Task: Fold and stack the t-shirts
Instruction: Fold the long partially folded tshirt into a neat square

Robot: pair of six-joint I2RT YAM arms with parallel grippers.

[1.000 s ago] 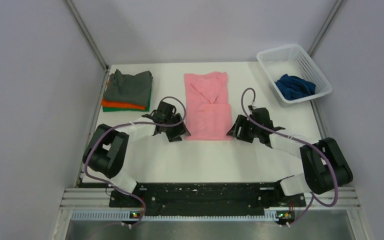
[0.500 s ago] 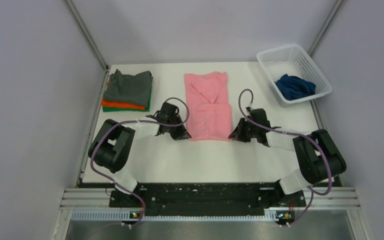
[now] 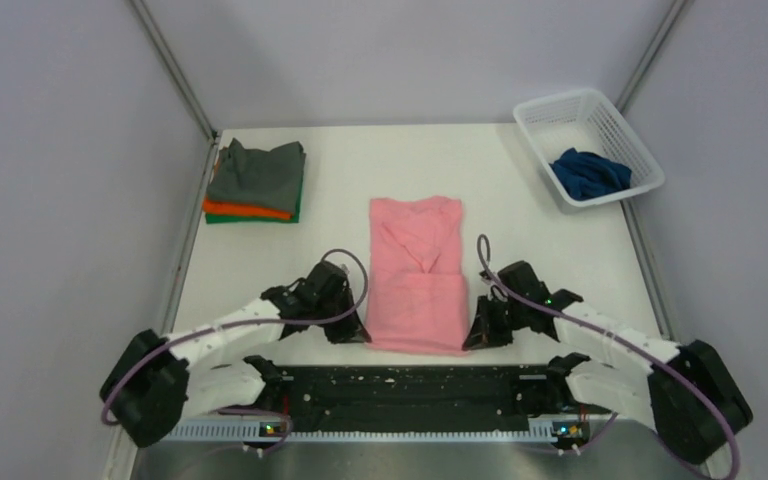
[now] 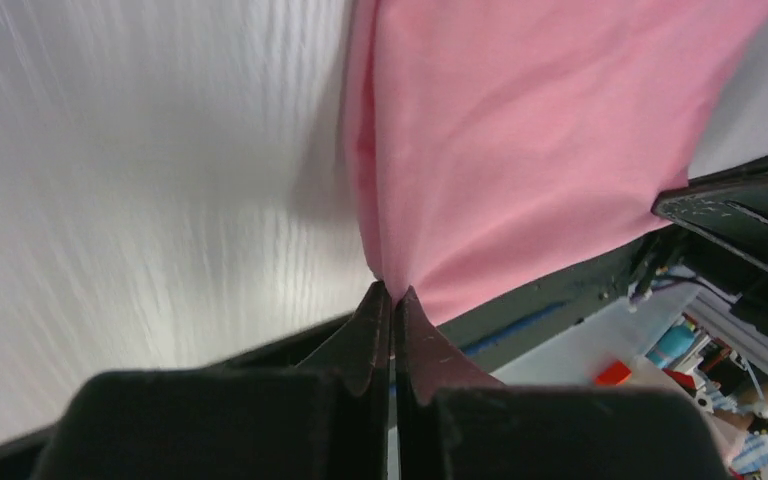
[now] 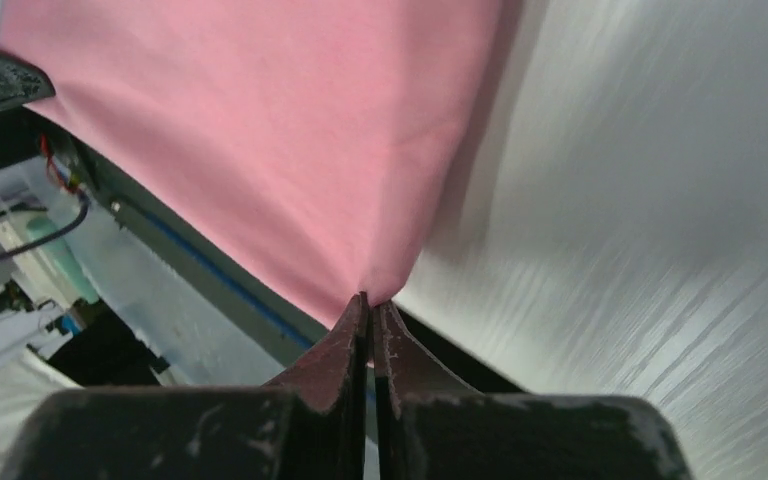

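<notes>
Stretching lengthwise away from the arms, the smooth, folded pink t-shirt [image 3: 417, 275] has its near corners pinched by the left pincer [image 4: 392, 296] and right pincer [image 5: 370, 304].

The left arm [image 3: 222, 328] and right arm [image 3: 610, 335] reach low and inward, both jaws pinched shut.

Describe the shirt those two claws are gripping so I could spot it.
On the white table, look at the middle of the near edge. The pink shirt lies there folded narrow, its near corners pinched by the left gripper and right gripper. It alone is pink: the far-left stack is grey, orange and green, and the basket holds a navy shirt.
</notes>
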